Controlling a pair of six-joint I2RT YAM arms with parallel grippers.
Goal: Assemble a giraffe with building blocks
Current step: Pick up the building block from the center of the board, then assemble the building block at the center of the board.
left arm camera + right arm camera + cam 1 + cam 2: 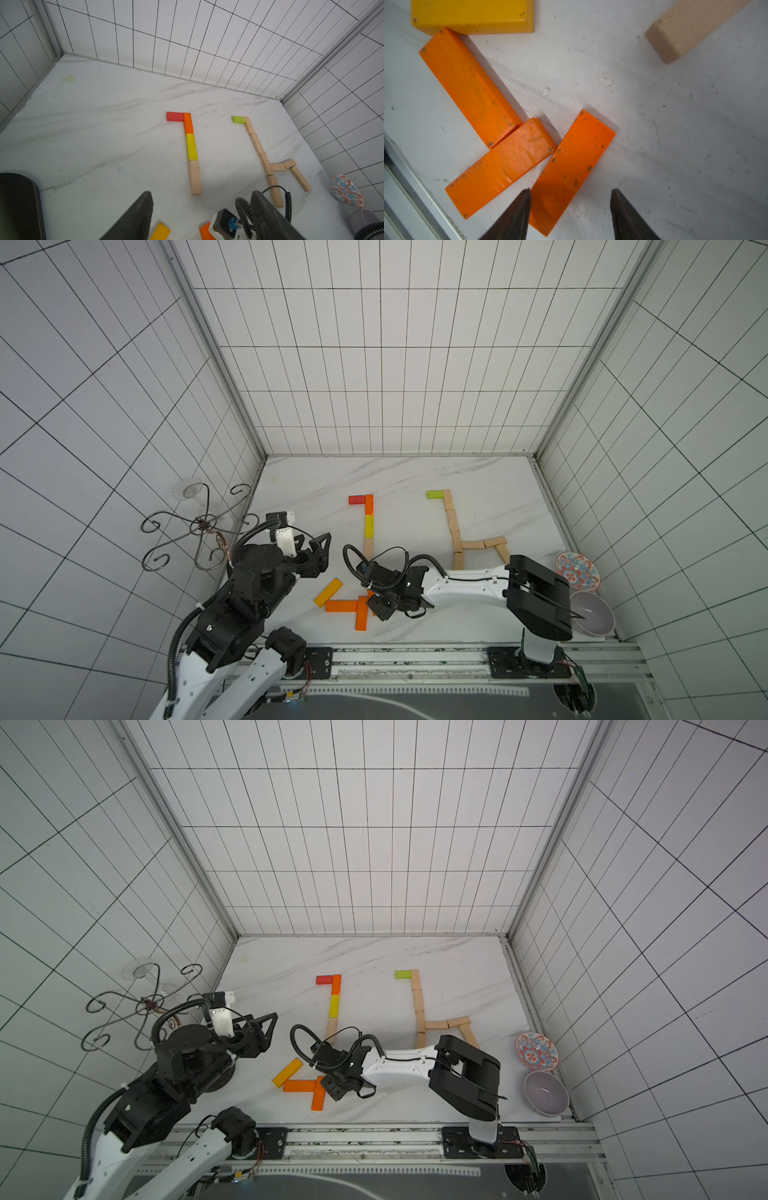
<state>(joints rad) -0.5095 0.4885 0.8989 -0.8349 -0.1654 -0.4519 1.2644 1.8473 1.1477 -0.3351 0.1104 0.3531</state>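
A flat column of blocks lies mid-table: red block (356, 499), orange (369, 504), yellow (368, 526), plain wood (368, 547). To its right lies a wooden giraffe figure (457, 531) with a green head block (434, 494). Near the front lie a yellow block (328, 592) and two orange blocks (341, 605) (361, 614). My right gripper (570, 190) hovers open over a third orange block (571, 166), which lies on the table close to one finger and clear of the other. My left gripper (201, 192) is open and empty, left of the column.
A wire stand (199, 526) with a glass (189, 489) sits at the left wall. A patterned bowl (577, 571) and a lilac bowl (592, 612) stand at the right edge. A metal rail (415, 655) runs along the front.
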